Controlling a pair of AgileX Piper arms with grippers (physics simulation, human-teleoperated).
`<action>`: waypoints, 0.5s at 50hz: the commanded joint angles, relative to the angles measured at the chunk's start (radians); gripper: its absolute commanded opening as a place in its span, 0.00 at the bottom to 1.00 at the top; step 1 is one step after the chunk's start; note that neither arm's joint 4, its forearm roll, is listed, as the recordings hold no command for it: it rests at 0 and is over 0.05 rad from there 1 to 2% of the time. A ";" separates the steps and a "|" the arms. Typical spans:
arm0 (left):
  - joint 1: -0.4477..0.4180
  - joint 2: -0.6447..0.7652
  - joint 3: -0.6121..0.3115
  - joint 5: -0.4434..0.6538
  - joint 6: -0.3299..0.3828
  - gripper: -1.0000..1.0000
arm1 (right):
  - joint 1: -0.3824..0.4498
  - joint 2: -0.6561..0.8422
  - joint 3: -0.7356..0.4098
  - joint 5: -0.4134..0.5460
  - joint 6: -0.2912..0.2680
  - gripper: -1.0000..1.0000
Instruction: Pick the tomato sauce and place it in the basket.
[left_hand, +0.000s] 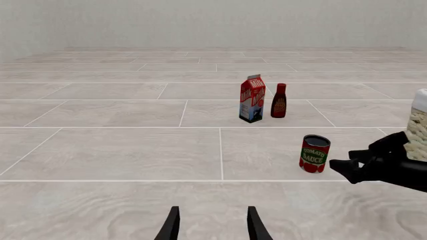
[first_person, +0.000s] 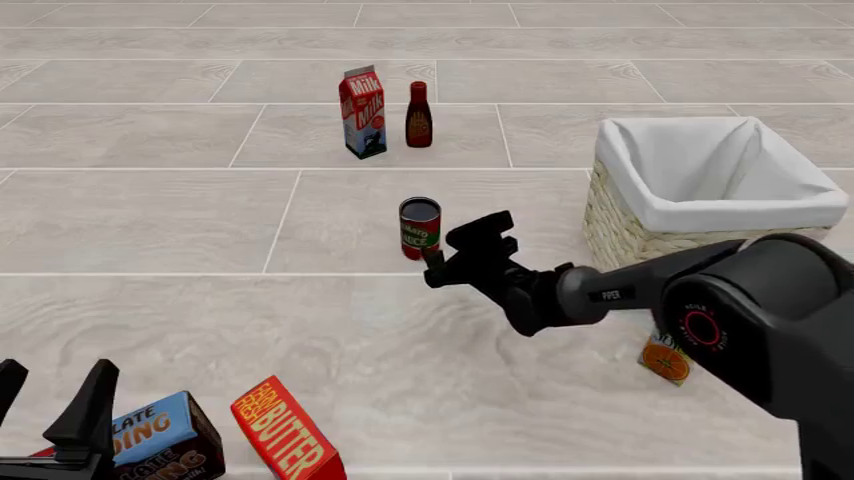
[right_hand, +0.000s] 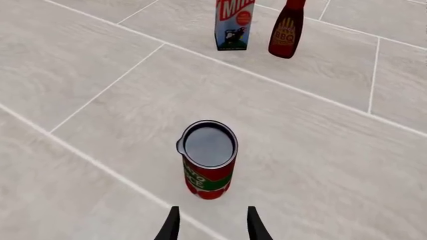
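Note:
The tomato sauce (first_person: 419, 229) is a small red-labelled can with a dark top, standing upright on the tiled surface; it also shows as tomato sauce (left_hand: 313, 154) and tomato sauce (right_hand: 209, 160). My right gripper (first_person: 461, 255) hovers open just short of it, on its near right side, fingers apart and empty; the right gripper (right_hand: 212, 225) points at the can. The basket (first_person: 707, 190), wicker with white lining, stands to the right of the can. My left gripper (first_person: 54, 400) is open at the near left corner, far from the can; the left gripper (left_hand: 212, 225) holds nothing.
A milk carton (first_person: 362, 112) and a dark red bottle (first_person: 419, 115) stand behind the can. A butter box (first_person: 284, 442) and a chocolate box (first_person: 163, 437) lie near the left gripper. An orange-printed carton (first_person: 663, 360) lies beside the right arm.

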 joint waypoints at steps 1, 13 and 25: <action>0.000 0.000 0.000 0.000 0.000 1.00 | -0.003 0.013 -0.012 -0.001 0.001 1.00; 0.000 0.000 0.000 0.000 0.000 1.00 | -0.001 0.029 -0.035 0.006 -0.001 1.00; 0.000 0.000 0.000 0.000 0.000 1.00 | 0.000 0.041 -0.058 0.020 -0.002 1.00</action>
